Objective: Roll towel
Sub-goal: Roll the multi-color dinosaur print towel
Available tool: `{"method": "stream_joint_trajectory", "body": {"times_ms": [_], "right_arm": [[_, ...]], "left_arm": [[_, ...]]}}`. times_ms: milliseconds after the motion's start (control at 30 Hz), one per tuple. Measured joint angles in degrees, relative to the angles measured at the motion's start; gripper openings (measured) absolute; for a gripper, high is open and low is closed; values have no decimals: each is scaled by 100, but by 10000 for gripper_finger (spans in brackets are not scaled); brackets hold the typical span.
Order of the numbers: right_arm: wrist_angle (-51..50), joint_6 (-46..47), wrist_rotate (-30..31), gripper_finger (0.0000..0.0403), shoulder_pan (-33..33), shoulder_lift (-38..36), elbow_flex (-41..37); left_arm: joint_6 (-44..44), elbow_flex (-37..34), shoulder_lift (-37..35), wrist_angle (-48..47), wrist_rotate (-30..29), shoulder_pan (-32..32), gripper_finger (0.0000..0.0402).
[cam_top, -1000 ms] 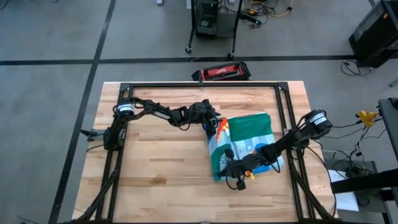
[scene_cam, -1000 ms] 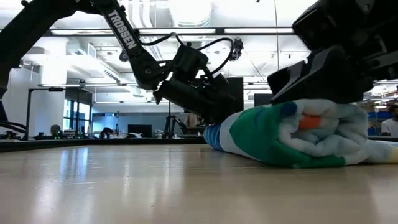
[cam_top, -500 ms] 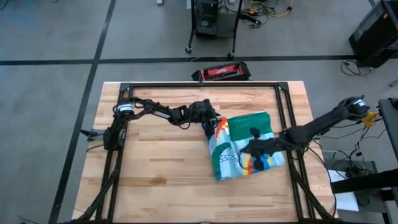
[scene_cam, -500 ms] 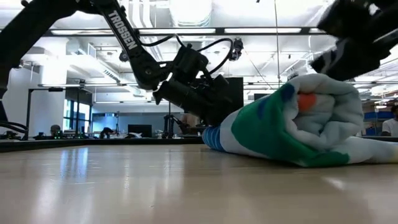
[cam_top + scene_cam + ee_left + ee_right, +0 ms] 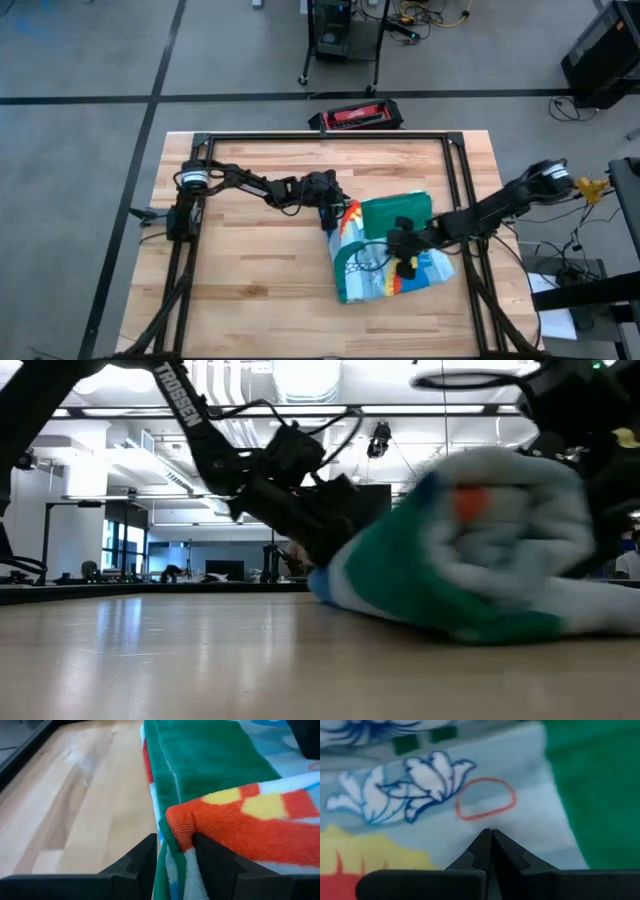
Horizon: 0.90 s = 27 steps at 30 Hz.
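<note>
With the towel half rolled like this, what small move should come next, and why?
Probably the right gripper, shut and pressing on top of the towel, should push the roll a little further over the flat green part. The left gripper is clamped on the towel's edge, anchoring it, and the roll looks loose and incomplete.

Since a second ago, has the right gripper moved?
Yes. The right gripper went from the towel's front edge toward the table's back edge.

My two slim black jointed arms carry looped black cables; white TROSSEN lettering marks one link. My matte black angular fingers taper to points.
</note>
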Motion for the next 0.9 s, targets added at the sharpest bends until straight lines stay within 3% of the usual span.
{"method": "stream_joint_trajectory", "body": {"times_ms": [167, 300, 500, 900], "right_arm": [[978, -720, -82, 2, -8, 1332, 868], [667, -1466, -74, 2, -38, 1888, 1836], [-257, -1427, 201, 2, -13, 1691, 2176], [-1883, -220, 305, 2, 304, 1229, 1764]], "left_arm": [[3, -897, -714, -48, -55, -25, 118], [-18, -1606, -1441, -146, -254, -60, 118], [-41, -2185, -2077, -171, -354, -172, 118], [49, -2256, -1987, 11, -406, -190, 118]]}}
